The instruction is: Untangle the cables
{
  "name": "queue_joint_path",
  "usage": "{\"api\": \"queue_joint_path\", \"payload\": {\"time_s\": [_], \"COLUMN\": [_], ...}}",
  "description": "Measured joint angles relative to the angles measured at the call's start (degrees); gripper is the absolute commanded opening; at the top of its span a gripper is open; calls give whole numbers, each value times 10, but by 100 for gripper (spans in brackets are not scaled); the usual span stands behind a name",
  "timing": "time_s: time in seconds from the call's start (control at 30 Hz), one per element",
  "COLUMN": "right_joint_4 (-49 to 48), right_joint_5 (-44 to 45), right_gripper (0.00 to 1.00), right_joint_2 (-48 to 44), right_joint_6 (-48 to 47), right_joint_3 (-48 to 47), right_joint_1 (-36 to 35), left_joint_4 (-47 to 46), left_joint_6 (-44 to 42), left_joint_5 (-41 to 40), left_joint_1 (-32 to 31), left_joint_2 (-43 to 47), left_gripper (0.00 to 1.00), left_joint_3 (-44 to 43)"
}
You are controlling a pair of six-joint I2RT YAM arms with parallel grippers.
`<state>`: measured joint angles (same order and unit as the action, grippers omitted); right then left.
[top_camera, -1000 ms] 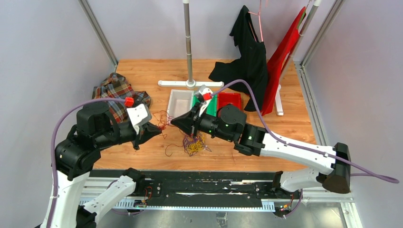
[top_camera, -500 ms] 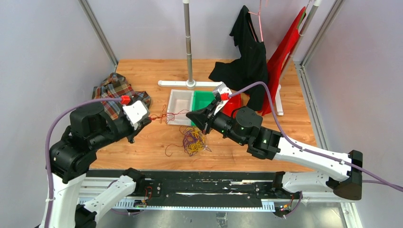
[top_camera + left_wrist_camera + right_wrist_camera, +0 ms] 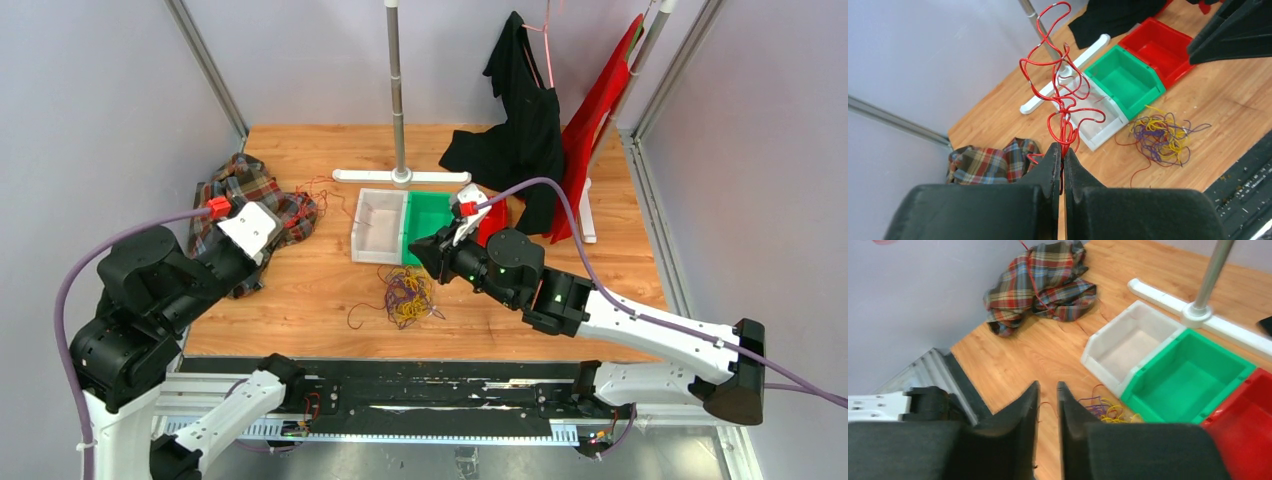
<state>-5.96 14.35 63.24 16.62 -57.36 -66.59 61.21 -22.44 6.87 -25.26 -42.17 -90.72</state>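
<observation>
A tangled pile of yellow, purple and dark red cables (image 3: 408,297) lies on the wooden table in front of the bins; it also shows in the left wrist view (image 3: 1160,137) and in the right wrist view (image 3: 1105,410). My left gripper (image 3: 292,214) is shut on a bunch of curly red cable (image 3: 1063,100), held up off the table over the plaid cloth, apart from the pile. In its own view the left gripper (image 3: 1063,150) pinches the red strands. My right gripper (image 3: 416,248) hovers above the pile with its jaws a narrow gap apart and empty (image 3: 1047,390).
White bin (image 3: 358,222), green bin (image 3: 432,218) and red bin (image 3: 492,215) stand in a row behind the pile. A plaid cloth (image 3: 235,185) lies far left. A metal stand (image 3: 398,100) with black (image 3: 515,130) and red (image 3: 600,110) garments is at the back.
My left gripper has pulled back and to the left with the red cable, drawing it clear of the pile. My right gripper has moved right, away from the left gripper.
</observation>
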Motion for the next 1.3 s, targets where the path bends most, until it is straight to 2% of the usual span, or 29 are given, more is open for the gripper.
{"api": "queue_joint_path", "payload": {"time_s": [0.03, 0.1, 0.23, 0.5, 0.67, 0.83, 0.93, 1.2, 1.23, 1.3], "right_joint_4": [1, 5, -11, -48, -50, -58, -64, -66, -66, -66], "right_joint_5": [-7, -25, -70, -131, -137, -140, -139, -122, -115, -104], "right_gripper": [53, 62, 66, 65, 50, 17, 2, 1, 1, 1], "right_joint_2": [0, 2, 26, 115, 144, 151, 151, 132, 127, 116], "right_joint_6": [1, 0, 0, -4, -4, -2, 0, 0, 0, -2], "right_joint_3": [-1, -13, -73, -175, -178, -178, -178, -165, -160, -152], "right_joint_1": [0, 0, -4, -28, -29, -29, -29, -29, -29, -29], "left_joint_4": [-1, -4, -3, 1, 21, 38, 45, 47, 47, 48], "left_joint_6": [1, 3, 14, 30, 30, 27, 25, 23, 23, 23], "left_joint_5": [6, 24, 66, 142, 185, 211, 217, 216, 215, 212], "left_joint_1": [0, 0, 0, 0, 0, 0, 0, 0, 0, 0], "left_joint_2": [2, 9, 14, 12, 9, 6, 4, 9, 11, 15], "left_gripper": [0, 0, 0, 0, 0, 1, 3, 7, 10, 29], "left_joint_3": [3, 18, 44, 51, 49, 46, 40, 40, 40, 40]}}
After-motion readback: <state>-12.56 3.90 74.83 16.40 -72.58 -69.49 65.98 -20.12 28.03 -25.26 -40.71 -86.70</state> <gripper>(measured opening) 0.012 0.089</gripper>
